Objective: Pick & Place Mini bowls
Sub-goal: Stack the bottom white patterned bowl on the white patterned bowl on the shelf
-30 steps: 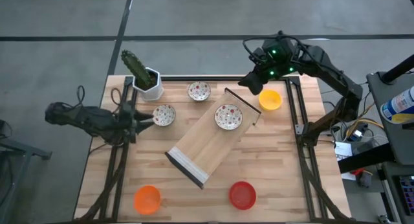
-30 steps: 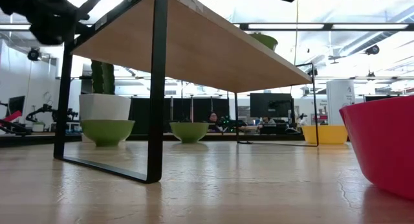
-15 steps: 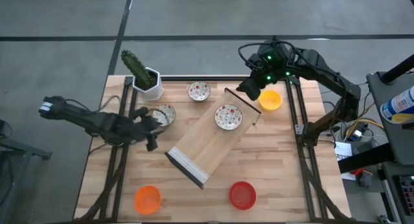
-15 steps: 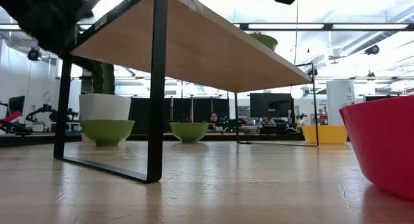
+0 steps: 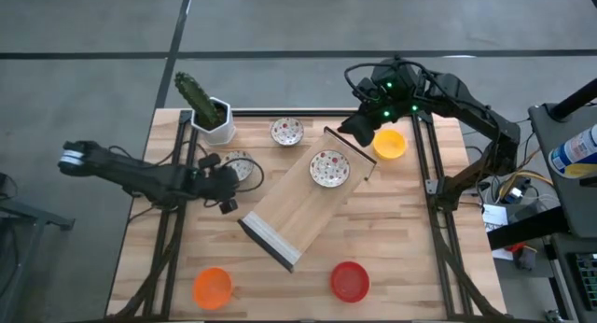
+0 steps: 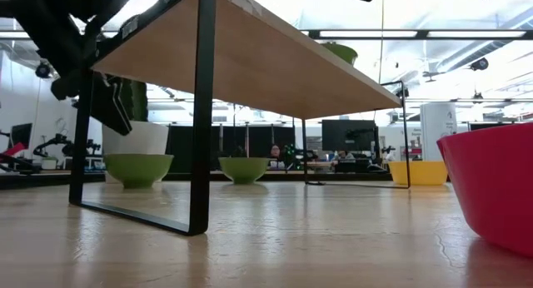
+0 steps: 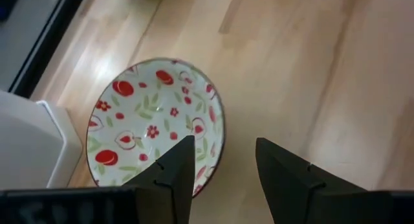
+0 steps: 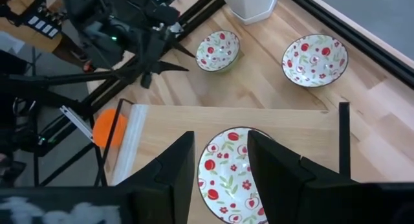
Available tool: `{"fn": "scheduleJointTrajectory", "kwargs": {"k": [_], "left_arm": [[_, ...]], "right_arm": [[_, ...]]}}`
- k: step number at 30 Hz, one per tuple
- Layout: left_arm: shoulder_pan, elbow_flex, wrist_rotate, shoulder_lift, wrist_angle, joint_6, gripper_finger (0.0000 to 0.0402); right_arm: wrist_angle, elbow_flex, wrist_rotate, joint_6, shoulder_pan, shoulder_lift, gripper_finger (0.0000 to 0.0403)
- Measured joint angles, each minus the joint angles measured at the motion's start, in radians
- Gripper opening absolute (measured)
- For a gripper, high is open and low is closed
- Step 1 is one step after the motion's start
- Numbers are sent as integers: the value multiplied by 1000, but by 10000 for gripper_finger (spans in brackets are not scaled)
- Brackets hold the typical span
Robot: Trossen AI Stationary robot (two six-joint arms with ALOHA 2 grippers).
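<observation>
With its jaws part-open, the left gripper (image 5: 227, 185) straddles the rim of a speckled bowl (image 7: 155, 127) near the desk's (image 5: 392, 239) left edge, and a shallow bite could flip it, while the right gripper (image 5: 356, 129) hangs part-open, empty, above the far right corner.

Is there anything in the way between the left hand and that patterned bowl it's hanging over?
Nothing visible. The left hand hangs open right over the bowl, one finger above its rim and one above bare table. The white pot stands close beside the bowl, but not in between.
</observation>
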Motion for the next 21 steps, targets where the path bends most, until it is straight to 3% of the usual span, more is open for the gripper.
{"fn": "scheduleJointTrajectory", "kwargs": {"k": [21], "left_arm": [[146, -29, 120, 180, 104, 212, 156]], "right_arm": [[25, 0, 2, 0, 10, 0, 137]]}}
